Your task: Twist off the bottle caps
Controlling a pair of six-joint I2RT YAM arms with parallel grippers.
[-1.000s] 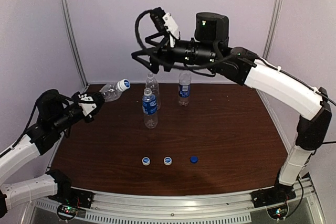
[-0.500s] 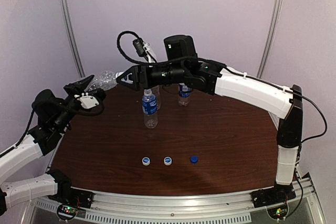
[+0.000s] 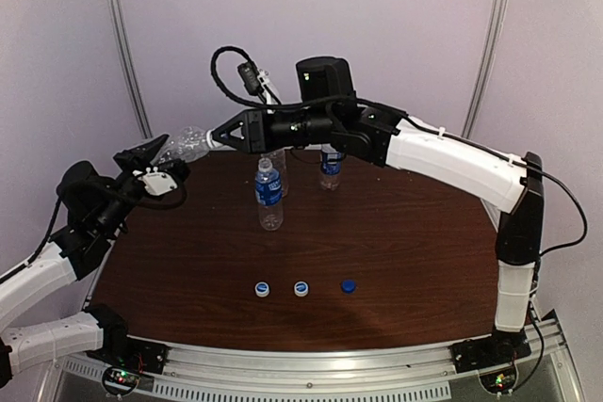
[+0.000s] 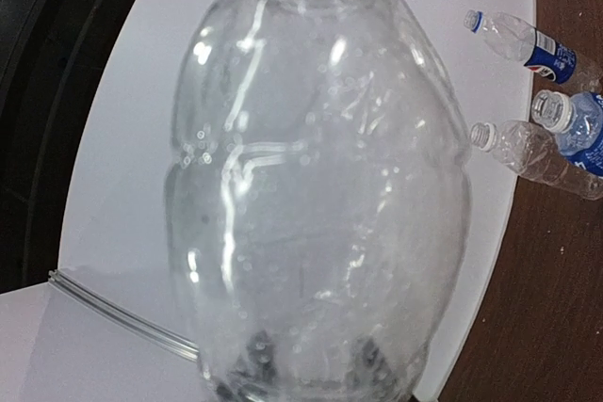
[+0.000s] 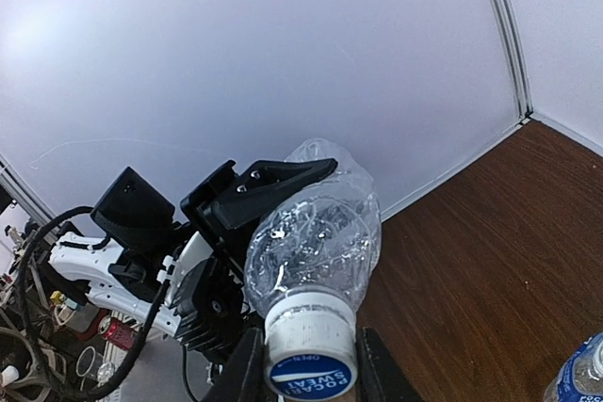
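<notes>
Right wrist view looks straight down its own fingers (image 5: 243, 369), which sit tight against both sides of a white cap (image 5: 311, 345) with a blue printed top, so the right gripper (image 3: 215, 139) is clamped on that cap. The cap is screwed onto a crumpled bottle (image 5: 316, 233), clear, dented and label-free, held tilted in the air above the far left corner of the table (image 3: 424, 233), neck pointing right. The left gripper (image 3: 162, 162) is closed on the bottle's base end; in its own wrist view the clear, droplet-speckled body (image 4: 320, 185) fills most of the frame. Three more bottles stand near the middle of the far edge: a blue-labelled one (image 3: 269, 195), a plain clear one (image 3: 274, 152) just behind it, and a Pepsi-style one (image 3: 331, 162) to their right. Near the near edge three loose caps lie in a row: two white with blue (image 3: 262, 289) (image 3: 301, 288) and a dark blue one (image 3: 349, 285).
</notes>
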